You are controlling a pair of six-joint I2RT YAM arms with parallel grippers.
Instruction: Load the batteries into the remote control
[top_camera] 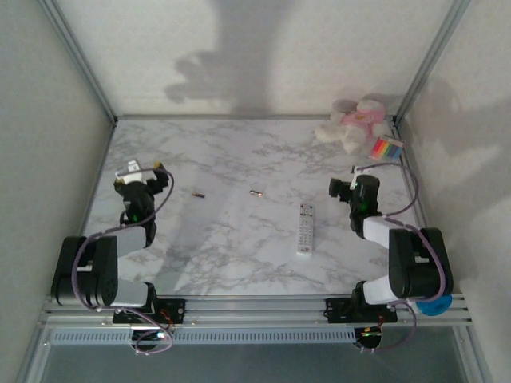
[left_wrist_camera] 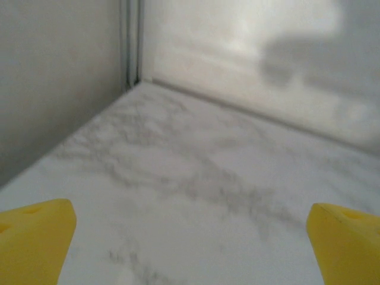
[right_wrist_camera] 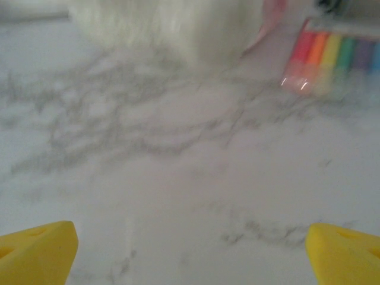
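Observation:
The white remote control lies button-side up on the marble table, right of centre. The two batteries lie apart further back: one left of centre and one near the middle. My left gripper hovers at the table's left side, well left of the batteries. In the left wrist view it is open, with bare marble between its yellow fingertips. My right gripper is at the right, beyond the remote. It is open too, and nothing sits between its fingertips.
A white and pink plush toy sits in the back right corner. A multicoloured striped pack lies beside it. Walls and metal posts enclose the table on three sides.

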